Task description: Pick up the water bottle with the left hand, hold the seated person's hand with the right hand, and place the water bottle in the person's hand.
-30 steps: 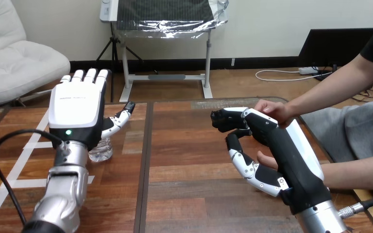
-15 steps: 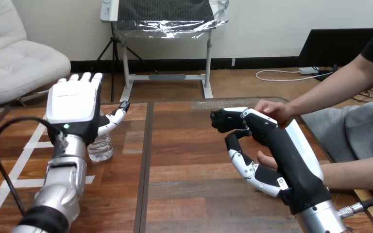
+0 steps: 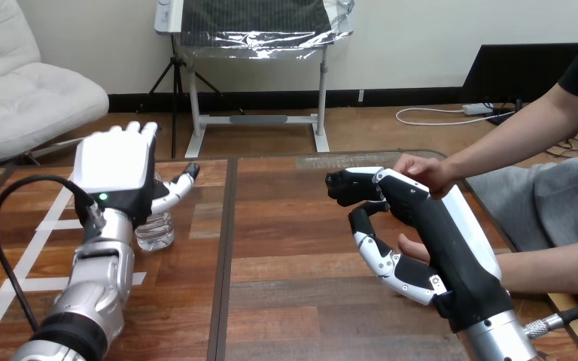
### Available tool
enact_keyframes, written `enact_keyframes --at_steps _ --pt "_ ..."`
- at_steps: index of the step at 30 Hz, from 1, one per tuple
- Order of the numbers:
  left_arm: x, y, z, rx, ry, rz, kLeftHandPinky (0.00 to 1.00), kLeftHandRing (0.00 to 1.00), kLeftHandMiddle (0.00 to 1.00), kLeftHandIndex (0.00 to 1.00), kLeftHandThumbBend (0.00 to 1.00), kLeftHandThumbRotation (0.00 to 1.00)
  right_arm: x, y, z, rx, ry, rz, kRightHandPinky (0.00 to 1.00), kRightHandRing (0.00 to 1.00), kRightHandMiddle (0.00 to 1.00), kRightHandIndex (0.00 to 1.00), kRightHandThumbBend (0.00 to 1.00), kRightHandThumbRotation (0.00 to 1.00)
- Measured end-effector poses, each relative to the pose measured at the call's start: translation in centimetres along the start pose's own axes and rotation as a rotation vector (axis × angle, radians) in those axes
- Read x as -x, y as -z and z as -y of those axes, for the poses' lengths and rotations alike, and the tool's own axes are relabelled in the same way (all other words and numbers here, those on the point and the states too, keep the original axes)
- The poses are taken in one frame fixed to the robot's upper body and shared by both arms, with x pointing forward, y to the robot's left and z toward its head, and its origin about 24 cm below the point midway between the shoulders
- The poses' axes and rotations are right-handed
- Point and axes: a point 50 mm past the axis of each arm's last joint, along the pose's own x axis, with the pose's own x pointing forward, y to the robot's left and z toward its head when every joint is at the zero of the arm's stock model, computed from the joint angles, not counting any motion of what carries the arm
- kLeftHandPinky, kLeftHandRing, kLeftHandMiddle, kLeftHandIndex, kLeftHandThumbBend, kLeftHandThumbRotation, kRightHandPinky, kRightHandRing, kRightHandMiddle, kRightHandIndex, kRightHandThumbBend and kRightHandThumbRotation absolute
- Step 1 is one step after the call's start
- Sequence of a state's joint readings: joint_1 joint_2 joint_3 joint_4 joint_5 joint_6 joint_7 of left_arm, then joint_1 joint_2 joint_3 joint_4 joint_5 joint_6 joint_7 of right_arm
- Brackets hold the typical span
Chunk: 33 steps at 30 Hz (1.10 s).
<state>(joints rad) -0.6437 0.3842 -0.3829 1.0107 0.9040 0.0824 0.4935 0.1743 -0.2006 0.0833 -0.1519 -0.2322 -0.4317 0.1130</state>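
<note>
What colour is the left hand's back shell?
White; the left hand shows it best in the head view.

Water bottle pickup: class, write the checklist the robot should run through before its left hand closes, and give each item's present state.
1. Water bottle standing on the wooden table: ok.
2. Left hand open, fingers straight: ok.
3. Left hand wrapped round the bottle: not ok. It hovers in front of the bottle and hides its top.
4. Right hand holding the person's hand: not ok. The person's upper hand rests on top of it, and the lower hand shows beside it.
5. Table between the bottle and the person free of other things: ok.
</note>
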Motion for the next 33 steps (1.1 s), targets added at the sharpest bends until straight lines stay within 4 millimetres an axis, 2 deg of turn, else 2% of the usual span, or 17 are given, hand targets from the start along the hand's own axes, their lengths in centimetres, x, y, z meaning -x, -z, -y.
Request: enact_keyframes --at_steps 10,33 --pt "0.4 0.0 1.0 0.014 0.043 -0.014 0.88 0.89 0.91 0.9 0.5 1.0 0.0 0.0 0.0 0.001 -0.001 0.0 0.61 0.68 0.69 0.69 0.15 0.0" --pt "1.0 -0.1 1.5 0.053 0.027 -0.011 0.88 0.9 0.91 0.89 0.49 1.0 0.0 0.0 0.0 -0.003 -0.008 0.0 0.6 0.67 0.69 0.69 0.16 0.0"
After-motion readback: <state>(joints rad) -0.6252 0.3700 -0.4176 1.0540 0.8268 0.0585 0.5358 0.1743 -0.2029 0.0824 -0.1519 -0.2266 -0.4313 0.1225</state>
